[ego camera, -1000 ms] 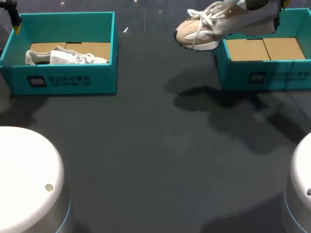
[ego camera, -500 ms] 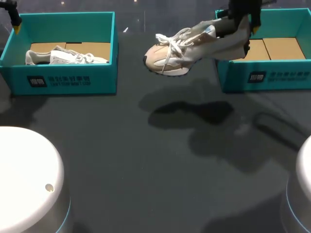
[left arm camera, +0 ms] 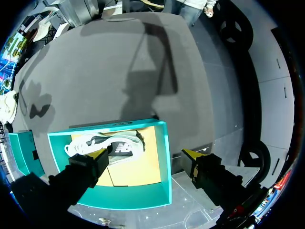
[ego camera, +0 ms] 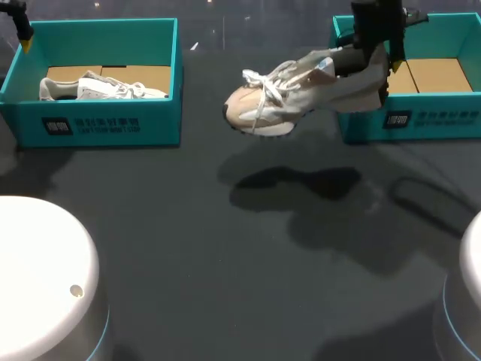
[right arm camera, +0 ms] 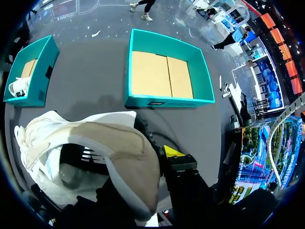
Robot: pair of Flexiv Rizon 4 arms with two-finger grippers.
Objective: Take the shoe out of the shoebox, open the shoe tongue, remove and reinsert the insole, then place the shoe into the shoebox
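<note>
A beige and white shoe with loose white laces hangs in the air, toe toward the table's middle, just left of the right teal shoebox. My right gripper is shut on its heel. In the right wrist view the heel wall sits between the fingers, with one yellow tip outside it and the other hidden inside the shoe. That shoebox holds only its brown cardboard floor. My left gripper stands open above the left shoebox, which holds a white shoe.
The left shoebox with the white shoe stands at the back left, and my left gripper is over its far left corner. Dark bare table spreads between the boxes and toward the front. White robot bases fill both front corners.
My right gripper carried the beige shoe left and down, from over the right shoebox's near left corner to the open table beside it. The left arm kept still.
</note>
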